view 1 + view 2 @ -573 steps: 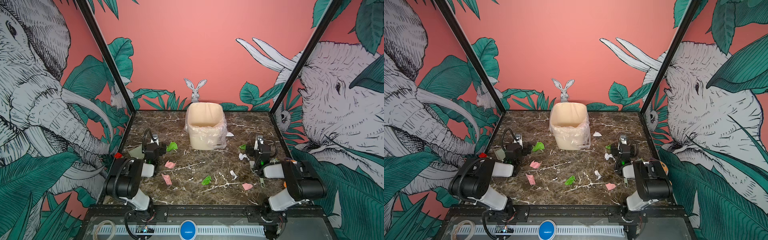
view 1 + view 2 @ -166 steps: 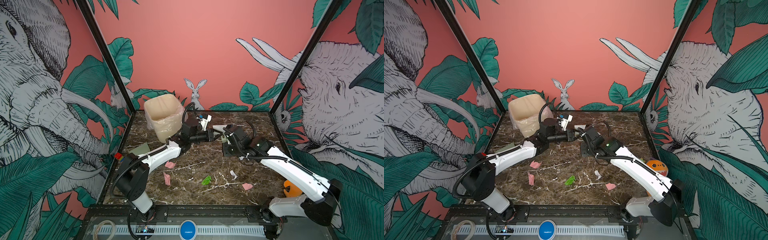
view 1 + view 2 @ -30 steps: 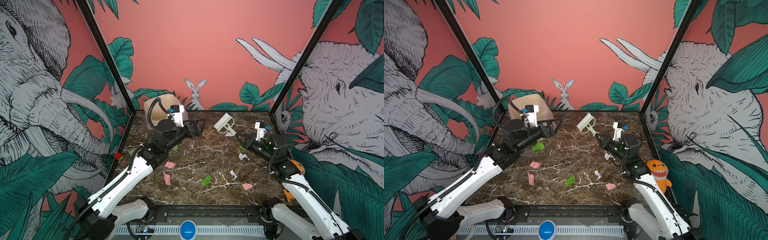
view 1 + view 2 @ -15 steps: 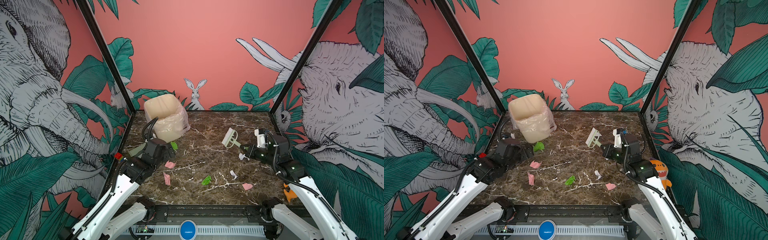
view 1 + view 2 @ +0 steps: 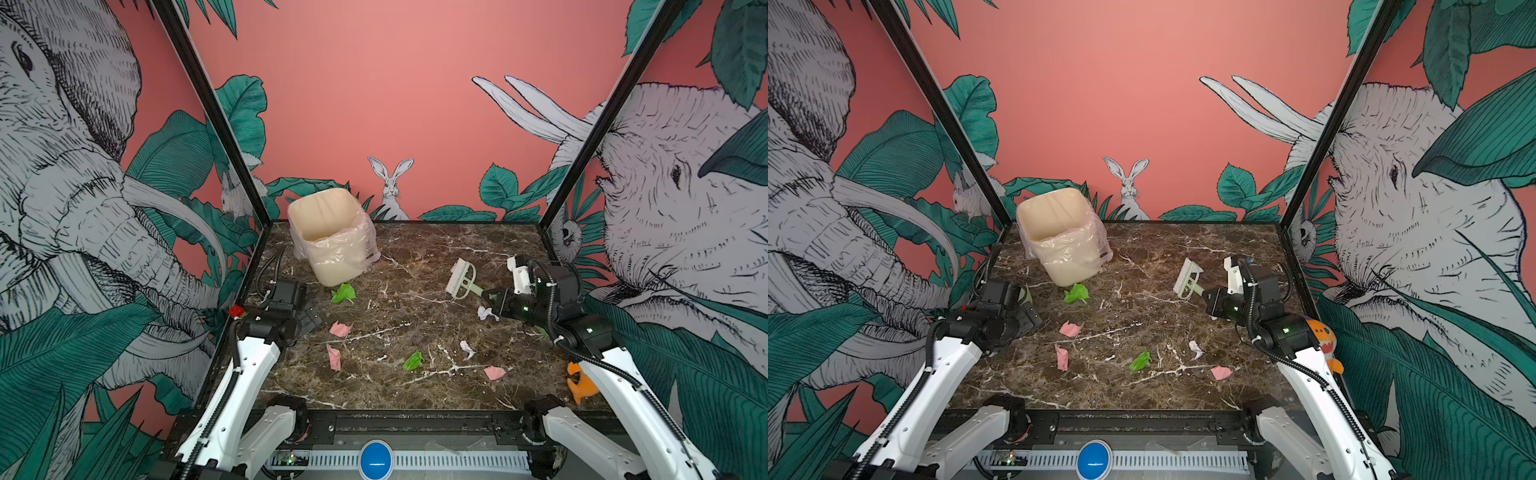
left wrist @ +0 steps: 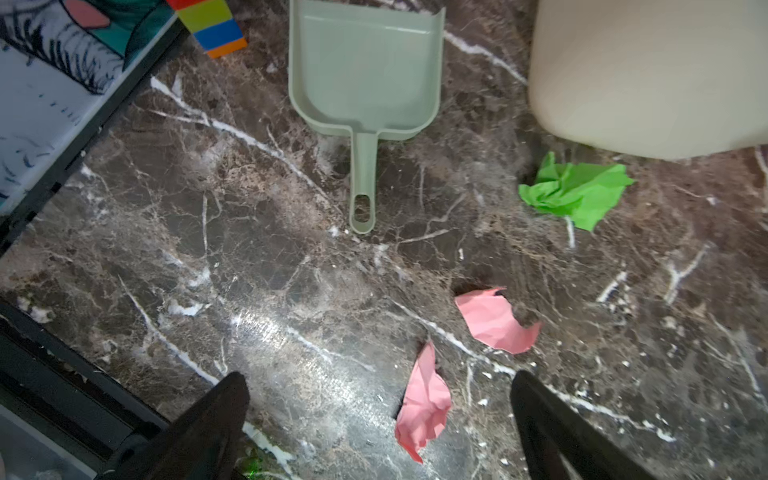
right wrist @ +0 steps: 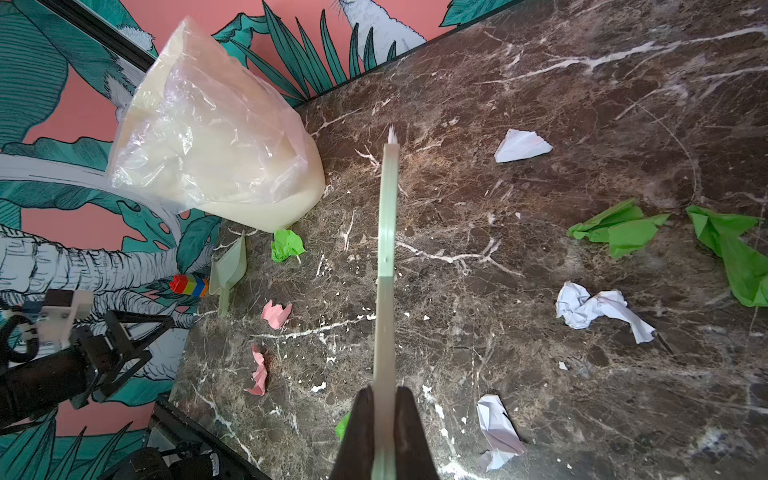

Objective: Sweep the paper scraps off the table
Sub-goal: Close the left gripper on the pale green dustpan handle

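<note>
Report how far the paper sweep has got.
Done: the right gripper is shut on the brush. In hand: the open left gripper hovers near the empty dustpan. Left: all the sweeping; green, pink and white paper scraps lie scattered on the table.

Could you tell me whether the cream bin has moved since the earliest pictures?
Yes. The bin has shifted left: it stood directly below the painted rabbit on the wall, and now stands left of it.

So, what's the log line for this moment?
right claw: shut on brush | left claw: open, near dustpan | paper scraps: on table
</note>
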Controlling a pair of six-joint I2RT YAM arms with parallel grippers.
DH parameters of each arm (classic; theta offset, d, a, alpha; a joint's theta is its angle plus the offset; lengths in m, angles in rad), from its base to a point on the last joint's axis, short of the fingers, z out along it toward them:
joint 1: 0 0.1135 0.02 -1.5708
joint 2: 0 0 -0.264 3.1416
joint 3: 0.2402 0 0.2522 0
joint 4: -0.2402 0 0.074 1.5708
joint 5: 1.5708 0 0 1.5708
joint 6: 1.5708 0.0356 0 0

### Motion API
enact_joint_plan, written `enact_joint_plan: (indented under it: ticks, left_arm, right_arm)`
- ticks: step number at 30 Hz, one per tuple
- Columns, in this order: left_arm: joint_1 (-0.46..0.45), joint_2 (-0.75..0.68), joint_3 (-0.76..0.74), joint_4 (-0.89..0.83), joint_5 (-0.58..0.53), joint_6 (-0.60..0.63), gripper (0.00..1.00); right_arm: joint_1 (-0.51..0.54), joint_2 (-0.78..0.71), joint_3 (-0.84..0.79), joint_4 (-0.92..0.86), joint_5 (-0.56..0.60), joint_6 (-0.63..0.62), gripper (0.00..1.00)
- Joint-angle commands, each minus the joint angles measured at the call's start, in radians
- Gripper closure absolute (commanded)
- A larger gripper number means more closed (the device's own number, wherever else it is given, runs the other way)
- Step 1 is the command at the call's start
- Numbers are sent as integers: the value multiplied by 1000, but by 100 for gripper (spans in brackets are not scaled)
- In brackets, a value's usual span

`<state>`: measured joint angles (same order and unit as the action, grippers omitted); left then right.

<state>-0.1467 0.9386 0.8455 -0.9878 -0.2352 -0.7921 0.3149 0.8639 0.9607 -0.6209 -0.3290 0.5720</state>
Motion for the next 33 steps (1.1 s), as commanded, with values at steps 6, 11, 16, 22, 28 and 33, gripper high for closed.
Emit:
enact_joint_plan:
  ticks: [6, 11, 16, 22, 28, 33]
  left_arm:
    - [122, 76, -120, 219, 51, 113, 1]
    - [153, 167, -152, 323, 28, 150, 11]
    - [196, 251, -170, 464, 67, 190, 21]
    - [219, 345, -170, 574, 73, 235, 26]
    - [220, 406, -178, 650, 88, 218, 31]
    - [220, 424, -204, 684, 82, 207, 33]
  right_arm:
    - [-5, -34, 6, -2, 14, 8, 100]
    - [-5, -58, -7, -8, 26, 19, 100]
    - [-5, -75, -24, -4, 34, 37, 100]
    - [-5, -99, -41, 7, 52, 57, 100]
    - [-5, -98, -54, 18, 53, 71, 100]
    - [-5, -82, -42, 15, 53, 63, 100]
